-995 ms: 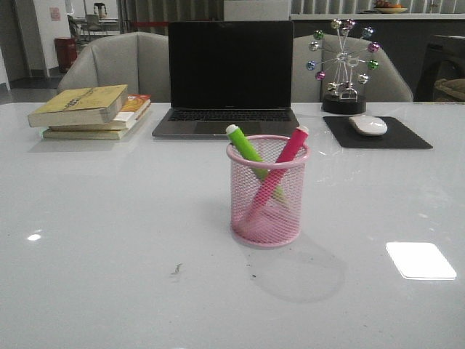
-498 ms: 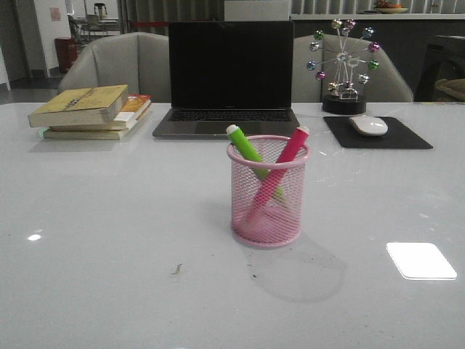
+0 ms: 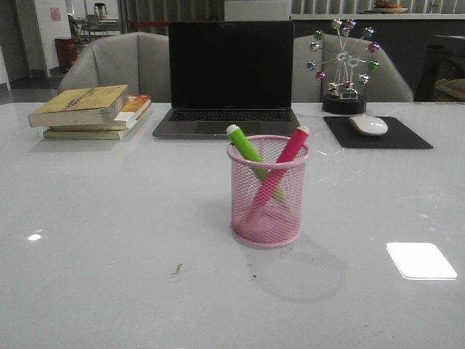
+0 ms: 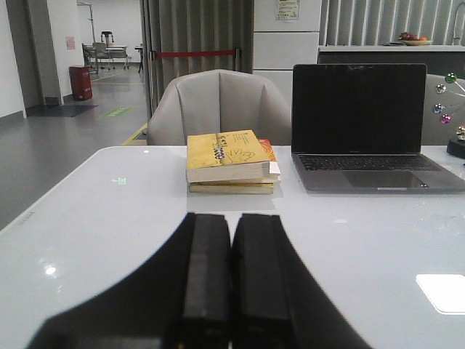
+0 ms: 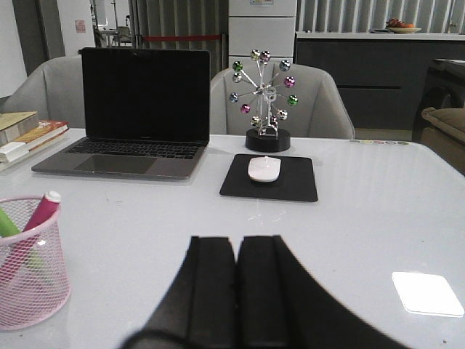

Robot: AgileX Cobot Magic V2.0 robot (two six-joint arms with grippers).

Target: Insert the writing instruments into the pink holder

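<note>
Nothing shifted since a second ago: lime-green marker (image 3: 248,151) and magenta marker (image 3: 286,157) crossed inside pink wire-mesh cup (image 3: 267,218), left gripper (image 4: 231,280) and right gripper (image 5: 236,287) closed empty, task apparently complete.

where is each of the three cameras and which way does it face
Front view: looks forward over the table at the holder with the green pen and pink pen in it; no robot part shows.
Left wrist view: above the left gripper, jaws closed, facing the books and laptop.
Right wrist view: above the right gripper, jaws closed, facing the mouse, with the holder at the frame's edge.
All three share the laptop.
</note>
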